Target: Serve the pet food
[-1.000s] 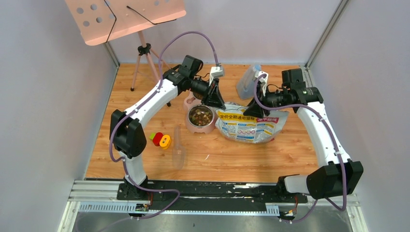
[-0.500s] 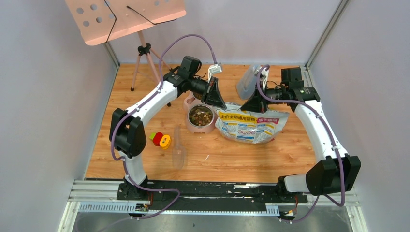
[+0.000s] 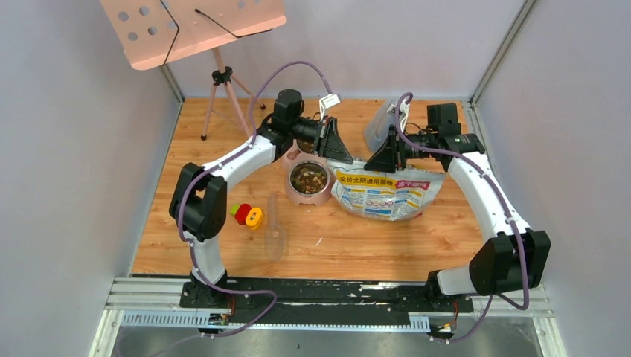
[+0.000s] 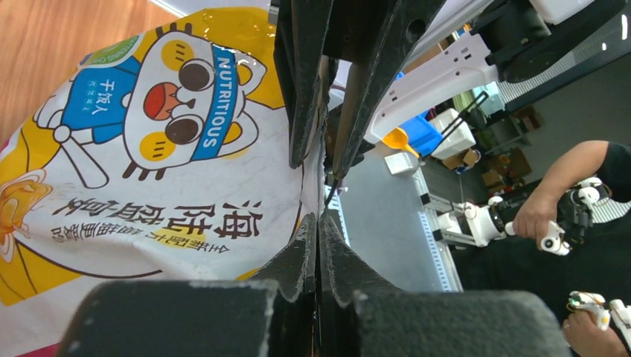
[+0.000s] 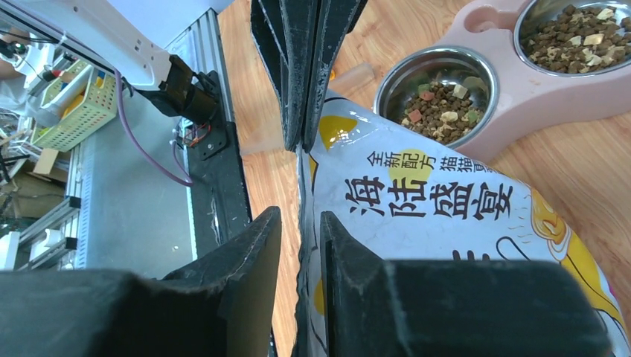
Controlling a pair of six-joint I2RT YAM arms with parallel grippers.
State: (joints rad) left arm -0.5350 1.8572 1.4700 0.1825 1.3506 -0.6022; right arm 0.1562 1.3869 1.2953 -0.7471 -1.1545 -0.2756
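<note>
The pet food [image 3: 309, 178] fills the pink double bowl [image 3: 326, 195]; in the right wrist view the kibble [image 5: 439, 100] lies in both steel cups. To the bowl's right lies the printed food bag [image 3: 383, 192], its top edge raised between the two grippers. My left gripper [image 3: 344, 158] is shut, and the bag's [image 4: 149, 171] edge runs into its closed tips [image 4: 318, 223]. Facing it, my right gripper [image 3: 370, 165] straddles the same edge. Its jaws [image 5: 301, 223] stand slightly apart, with the edge against one finger and a gap at the other.
A clear scoop [image 3: 274, 230] and a red-and-yellow toy [image 3: 247, 216] lie left of the bowl. A clear container [image 3: 381, 123] stands at the back, behind the right gripper. A pink music stand [image 3: 193, 26] on a tripod [image 3: 223, 97] occupies the back left.
Both grippers have risen slightly and turned at the bag's top edge. The right arm's wrist has swung left and back.
</note>
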